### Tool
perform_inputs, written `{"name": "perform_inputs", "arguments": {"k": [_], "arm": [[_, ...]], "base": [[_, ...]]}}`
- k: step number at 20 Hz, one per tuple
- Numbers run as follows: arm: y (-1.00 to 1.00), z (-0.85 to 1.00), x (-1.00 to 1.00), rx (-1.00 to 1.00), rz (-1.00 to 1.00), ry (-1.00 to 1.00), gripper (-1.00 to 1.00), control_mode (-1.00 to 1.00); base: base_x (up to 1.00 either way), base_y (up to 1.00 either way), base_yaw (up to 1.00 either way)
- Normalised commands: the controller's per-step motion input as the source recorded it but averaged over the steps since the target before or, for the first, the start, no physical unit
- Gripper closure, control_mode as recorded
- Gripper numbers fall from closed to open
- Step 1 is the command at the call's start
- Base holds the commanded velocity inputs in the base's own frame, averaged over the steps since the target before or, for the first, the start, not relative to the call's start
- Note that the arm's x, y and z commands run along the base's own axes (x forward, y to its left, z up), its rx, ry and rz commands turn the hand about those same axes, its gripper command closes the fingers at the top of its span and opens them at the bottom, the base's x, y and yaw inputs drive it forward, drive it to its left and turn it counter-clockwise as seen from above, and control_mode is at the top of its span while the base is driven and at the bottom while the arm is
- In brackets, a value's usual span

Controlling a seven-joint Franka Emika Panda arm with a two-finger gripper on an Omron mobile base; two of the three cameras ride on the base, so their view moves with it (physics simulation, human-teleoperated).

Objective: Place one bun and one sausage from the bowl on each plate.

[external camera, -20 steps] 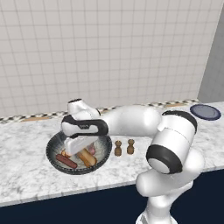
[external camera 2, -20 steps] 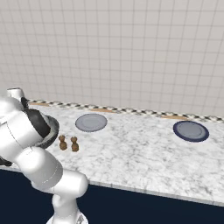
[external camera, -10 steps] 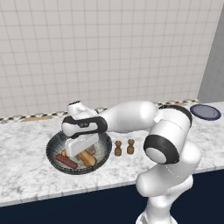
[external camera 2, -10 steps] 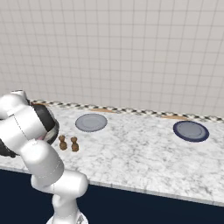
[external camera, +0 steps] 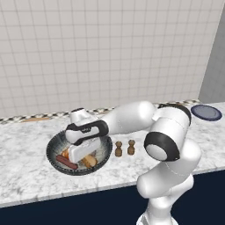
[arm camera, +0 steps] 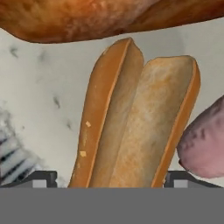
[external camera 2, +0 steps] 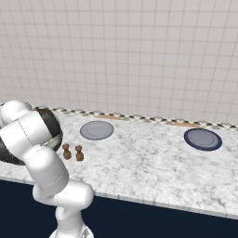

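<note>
One bun, split lengthwise, lies in the dark ribbed bowl directly between the two spread fingertips of the end effector, not yet pinched. A pink sausage touches the bun's right side in the hand view, and a second bun lies across the top. A dark red sausage rests near the bowl's front rim. On the marble worktop sit two small brown shakers, a light grey plate and, well apart, a dark blue plate.
</note>
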Motion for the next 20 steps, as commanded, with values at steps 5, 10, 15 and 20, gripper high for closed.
{"name": "perform_inputs", "arguments": {"k": [5,10,15,20], "arm": [[0.00,-0.09,0.00,0.00,0.00,0.01,1.00,-1.00],[0.00,0.00,0.00,0.00,0.00,0.01,1.00,-1.00],[-0.24,0.86,-0.29,0.00,0.02,0.00,1.00,-1.00],[-0.45,1.00,-0.16,0.00,0.01,0.00,1.00,-1.00]], "base": [[0.00,0.00,0.00],[0.00,0.00,0.00],[0.00,0.00,0.00],[0.00,0.00,0.00]]}}
